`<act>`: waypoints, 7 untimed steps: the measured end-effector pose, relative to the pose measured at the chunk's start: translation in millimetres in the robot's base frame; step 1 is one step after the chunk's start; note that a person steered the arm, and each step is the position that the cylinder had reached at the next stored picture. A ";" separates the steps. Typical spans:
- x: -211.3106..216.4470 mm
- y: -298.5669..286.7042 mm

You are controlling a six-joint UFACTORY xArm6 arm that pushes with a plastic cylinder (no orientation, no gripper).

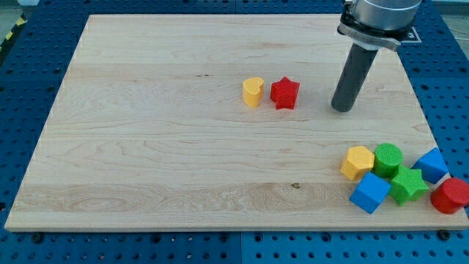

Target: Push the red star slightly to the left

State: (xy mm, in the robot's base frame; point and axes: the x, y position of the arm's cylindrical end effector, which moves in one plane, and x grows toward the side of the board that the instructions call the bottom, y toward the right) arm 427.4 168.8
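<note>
The red star (pixel 284 93) lies on the wooden board (pixel 146 147), a little right of its middle and toward the view's top. A yellow heart-shaped block (pixel 253 92) sits just to its left, nearly touching it. My tip (pixel 341 108) rests on the board to the right of the red star, with a gap about one block wide between them. The rod rises from the tip toward the view's top right.
A cluster of blocks sits at the board's bottom right: a yellow hexagon (pixel 357 162), a green cylinder (pixel 388 158), a green star (pixel 407 184), a blue cube (pixel 369 193), another blue block (pixel 432 165) and a red block (pixel 450 195).
</note>
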 end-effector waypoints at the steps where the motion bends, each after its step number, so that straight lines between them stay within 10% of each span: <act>1: -2.9 -25.4; 7: -2.9 -24.7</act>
